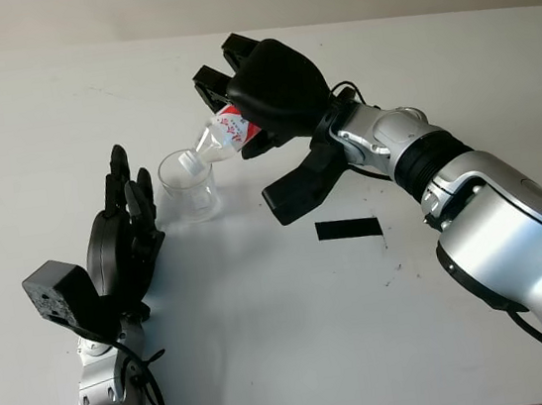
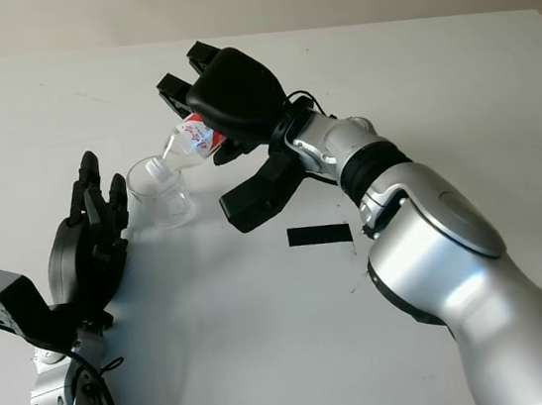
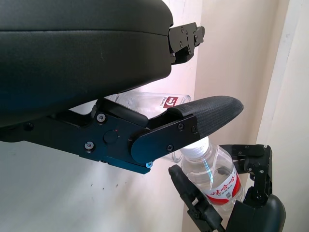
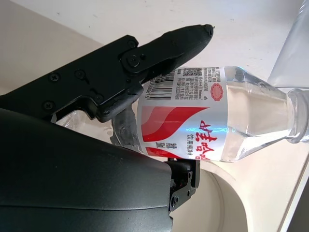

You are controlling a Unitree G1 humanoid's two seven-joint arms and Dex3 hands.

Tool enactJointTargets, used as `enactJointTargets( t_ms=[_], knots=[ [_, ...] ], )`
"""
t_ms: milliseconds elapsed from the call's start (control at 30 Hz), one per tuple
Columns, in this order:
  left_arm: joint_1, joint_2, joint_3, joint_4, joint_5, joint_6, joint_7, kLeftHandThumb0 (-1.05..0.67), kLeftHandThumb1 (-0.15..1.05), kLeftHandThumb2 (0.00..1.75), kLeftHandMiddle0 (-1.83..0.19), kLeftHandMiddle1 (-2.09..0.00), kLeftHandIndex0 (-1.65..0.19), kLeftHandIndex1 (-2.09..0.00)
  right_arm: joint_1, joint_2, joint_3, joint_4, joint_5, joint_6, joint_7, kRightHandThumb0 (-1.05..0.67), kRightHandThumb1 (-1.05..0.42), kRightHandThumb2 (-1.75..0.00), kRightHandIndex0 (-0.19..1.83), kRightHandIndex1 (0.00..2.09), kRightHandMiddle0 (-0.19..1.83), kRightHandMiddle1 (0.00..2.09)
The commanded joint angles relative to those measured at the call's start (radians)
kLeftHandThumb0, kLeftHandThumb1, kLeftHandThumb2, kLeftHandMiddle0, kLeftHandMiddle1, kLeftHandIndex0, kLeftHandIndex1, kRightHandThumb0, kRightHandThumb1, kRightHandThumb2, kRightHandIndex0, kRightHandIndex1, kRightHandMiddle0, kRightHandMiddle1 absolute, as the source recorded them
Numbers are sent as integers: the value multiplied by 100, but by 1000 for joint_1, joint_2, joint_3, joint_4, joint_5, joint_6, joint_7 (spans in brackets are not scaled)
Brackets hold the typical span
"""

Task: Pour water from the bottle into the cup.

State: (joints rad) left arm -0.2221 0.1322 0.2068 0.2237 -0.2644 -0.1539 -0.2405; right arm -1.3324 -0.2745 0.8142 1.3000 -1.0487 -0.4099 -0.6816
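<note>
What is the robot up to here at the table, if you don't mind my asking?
It is miming a pour. The right hand grips a small water bottle with a red and white label, tilted so its neck points down at the rim of a clear plastic cup standing on the white table. The left hand is open, just beside the cup on its left. A strip of black tape lies on the table nearby.

The bottle [image 4: 203, 116] carries a white label with red swirls, red Chinese characters, a small red round seal, and a black barcode; the fine print is unreadable.
</note>
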Motion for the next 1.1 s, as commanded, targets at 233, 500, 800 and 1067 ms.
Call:
enactJointTargets(
  t_ms=[233,500,800,1067],
  knots=[
    [8,-5,-7,23,6,9,-1,-78,105,78,11,-5,17,-5,21,32,-225,-6,282,-42,192,-22,-105,-26,118,209,69,209],
    [5,1,-2,31,-3,7,-16,-78,105,78,11,-5,17,-5,87,71,-448,-62,552,-30,369,-19,-101,-28,119,209,82,209],
    [6,3,-2,26,-1,24,-20,-79,105,78,12,-5,18,-5,235,121,-738,-252,935,76,663,-23,-105,-22,119,209,102,209],
    [11,5,-3,24,7,36,-13,-79,105,79,12,-5,19,-5,511,110,-912,-728,1255,454,910,-25,-105,-23,124,209,94,209]
  ],
)
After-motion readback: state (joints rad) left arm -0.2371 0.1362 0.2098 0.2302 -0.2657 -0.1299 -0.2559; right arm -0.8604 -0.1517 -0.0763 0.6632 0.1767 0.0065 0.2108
